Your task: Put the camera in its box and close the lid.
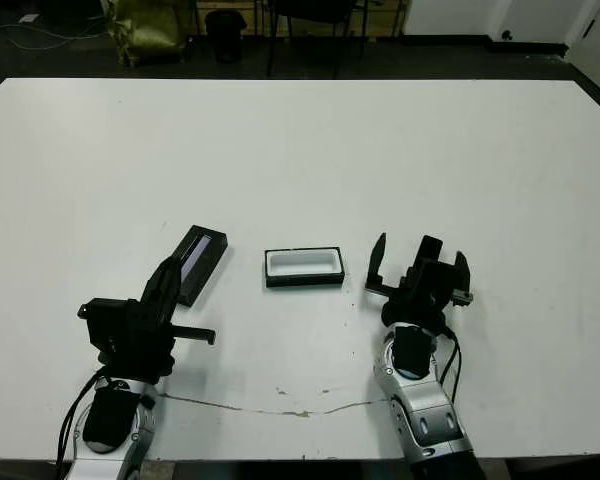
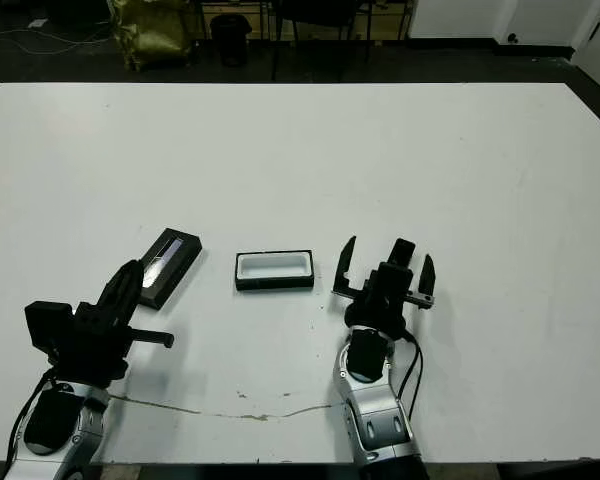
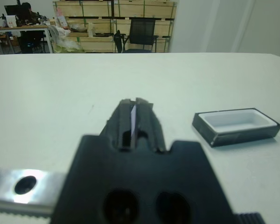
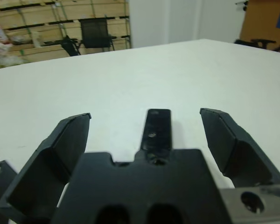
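The task is at its beginning. The box [image 1: 303, 267] lies open and empty in the middle of the counter [image 1: 300, 150], white lining up. The lid [image 1: 197, 263] lies at its 9 o'clock, apart from it, partly under the left claw [image 1: 170, 275], whose fingers are pressed together on nothing. The camera [image 4: 157, 129] lies at 3 o'clock of the box, between the spread fingers of the released right claw [image 1: 420, 262], not grasped yet. Picking, placing and closing are all left.
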You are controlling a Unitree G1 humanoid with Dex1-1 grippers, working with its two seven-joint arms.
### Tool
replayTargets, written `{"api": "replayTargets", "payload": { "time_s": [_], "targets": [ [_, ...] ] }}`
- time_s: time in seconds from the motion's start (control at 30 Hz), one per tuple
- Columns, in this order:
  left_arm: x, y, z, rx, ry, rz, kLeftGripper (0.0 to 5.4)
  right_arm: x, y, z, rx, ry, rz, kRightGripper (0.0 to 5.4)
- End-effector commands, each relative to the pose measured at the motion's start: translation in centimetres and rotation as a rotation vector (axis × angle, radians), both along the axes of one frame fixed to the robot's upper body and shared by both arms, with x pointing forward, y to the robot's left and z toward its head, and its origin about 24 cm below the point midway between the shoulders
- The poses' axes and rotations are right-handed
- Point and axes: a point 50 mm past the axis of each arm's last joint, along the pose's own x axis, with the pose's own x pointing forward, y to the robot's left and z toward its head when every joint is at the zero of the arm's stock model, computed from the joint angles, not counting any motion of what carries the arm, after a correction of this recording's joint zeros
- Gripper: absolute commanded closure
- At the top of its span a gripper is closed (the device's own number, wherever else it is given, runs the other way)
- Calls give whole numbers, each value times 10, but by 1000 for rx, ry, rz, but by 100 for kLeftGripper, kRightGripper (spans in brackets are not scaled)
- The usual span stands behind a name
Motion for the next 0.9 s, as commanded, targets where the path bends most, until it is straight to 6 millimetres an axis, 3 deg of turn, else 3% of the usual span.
{"api": "replayTargets", "payload": {
  "time_s": [0.03,0.47,0.9],
  "targets": [
    [-2,5,-6,15,45,-7,540,4,23,2,165,21,-24,1],
    [-5,2,-7,55,70,-14,540,9,13,-5,293,130,-79,2],
    [-6,-2,2,50,81,-19,540,6,10,-20,193,376,-25,38]
  ]
}}
